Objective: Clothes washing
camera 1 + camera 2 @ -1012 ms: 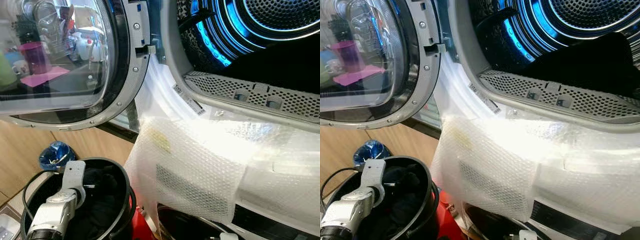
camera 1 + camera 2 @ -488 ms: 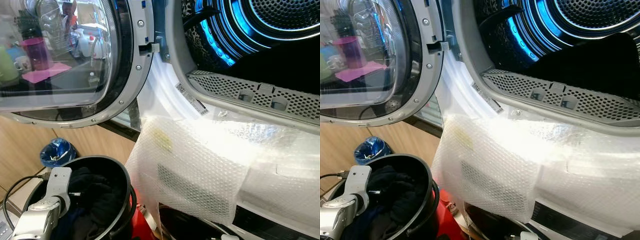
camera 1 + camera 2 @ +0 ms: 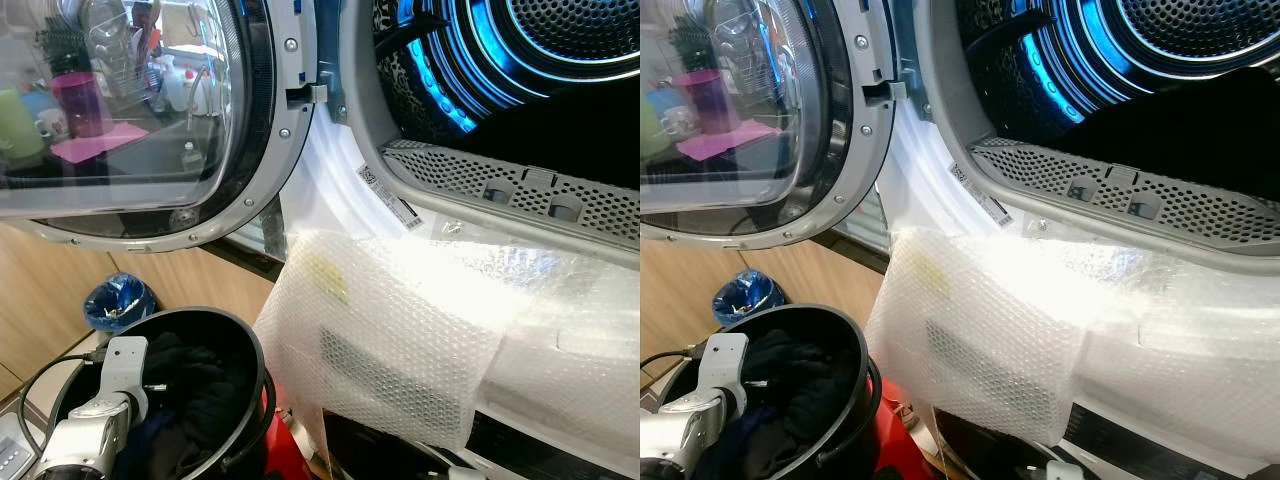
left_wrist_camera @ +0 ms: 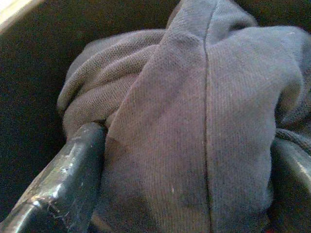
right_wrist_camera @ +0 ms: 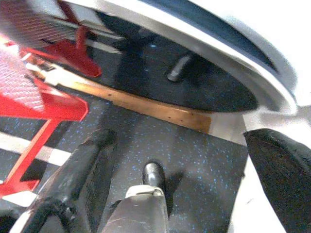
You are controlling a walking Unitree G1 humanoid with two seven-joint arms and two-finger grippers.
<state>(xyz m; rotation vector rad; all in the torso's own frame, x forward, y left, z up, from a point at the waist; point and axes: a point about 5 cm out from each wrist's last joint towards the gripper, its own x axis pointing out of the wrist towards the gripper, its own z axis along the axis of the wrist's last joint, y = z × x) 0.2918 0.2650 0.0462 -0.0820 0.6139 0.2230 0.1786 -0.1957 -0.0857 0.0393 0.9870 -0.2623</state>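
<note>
Dark garment point(image 4: 194, 121), bunched in the black bucket point(image 3: 240, 350) at seven o'clock below the open drum point(image 3: 520, 90), sits loose between open left gripper point(image 4: 184, 160) fingers; close them, then lift straight up, clearing the rim.

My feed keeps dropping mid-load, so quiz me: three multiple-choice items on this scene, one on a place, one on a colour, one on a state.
1. Where is the left gripper?
A. Inside the black laundry bucket
B. Inside the dryer drum
C. On the bubble wrap

2. What colour lights the dryer drum?
A. Red
B. Blue
C. Green

3. How is the dryer door?
A. Shut
B. Taken off
C. Swung open to the robot's left

Answers:
1 A: the head views show the left arm reaching down into the bucket, and the left wrist view shows its jaws on either side of a fold of dark garment.
2 B: blue light glows along the drum's rings.
3 C: the glass door stands beside the open drum mouth.
</note>
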